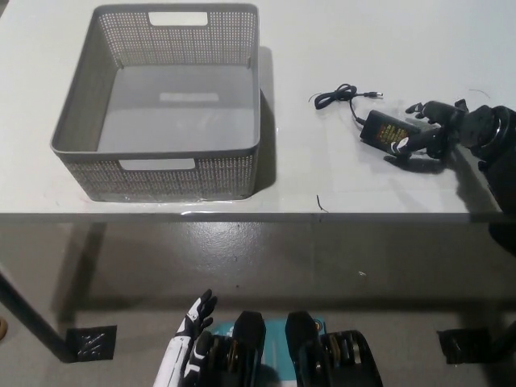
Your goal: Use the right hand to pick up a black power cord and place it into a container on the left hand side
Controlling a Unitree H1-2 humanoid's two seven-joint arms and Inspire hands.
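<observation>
Right hand (439, 129), fingers apart at the power cord (385, 131) adapter's right end, should straddle the brick fully before closing, then carry to the basket (161, 153).

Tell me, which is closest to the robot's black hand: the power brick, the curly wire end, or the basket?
From the right hand, in the head view:
1. Black power adapter, touching its fingers.
2. Coiled cord end, up and left.
3. Grey basket, far left of the table.
</observation>
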